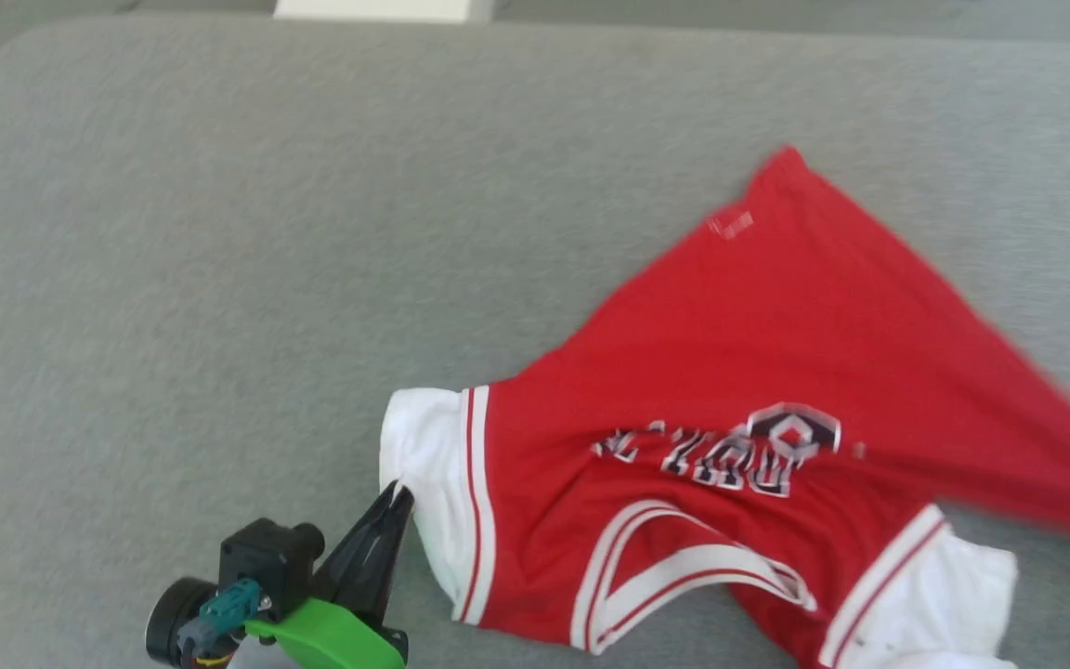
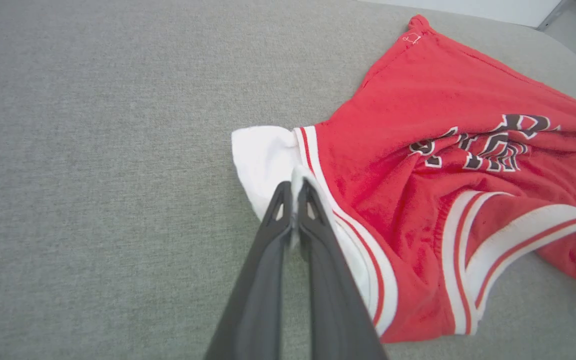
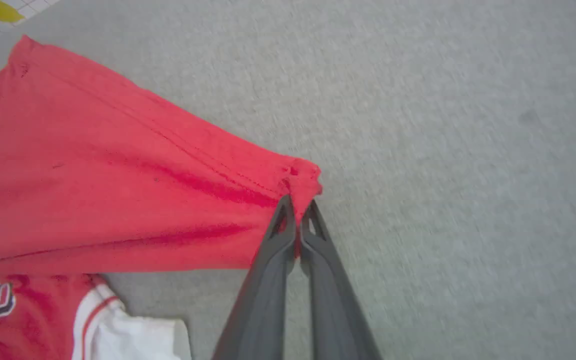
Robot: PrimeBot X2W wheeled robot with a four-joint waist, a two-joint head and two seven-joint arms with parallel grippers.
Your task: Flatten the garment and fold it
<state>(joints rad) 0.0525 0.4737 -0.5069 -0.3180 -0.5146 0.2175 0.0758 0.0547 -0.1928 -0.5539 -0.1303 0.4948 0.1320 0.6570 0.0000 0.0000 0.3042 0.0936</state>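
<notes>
Fingers (image 2: 268,240): left gripper (image 2: 295,187) clamped on the garment (image 1: 739,325) by its white sleeve (image 2: 263,155) | right gripper (image 3: 298,205) clamped on red hem corner (image 3: 304,177) | garment rumpled toward grey surface (image 1: 219,232) near-right corner

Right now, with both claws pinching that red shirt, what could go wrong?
The left gripper pinches only a thin edge of the white sleeve, so it may slip free when pulled. The right gripper holds a bunched corner of the garment; tugging could leave it skewed. The lettering is creased, and those wrinkles might get folded in.
</notes>
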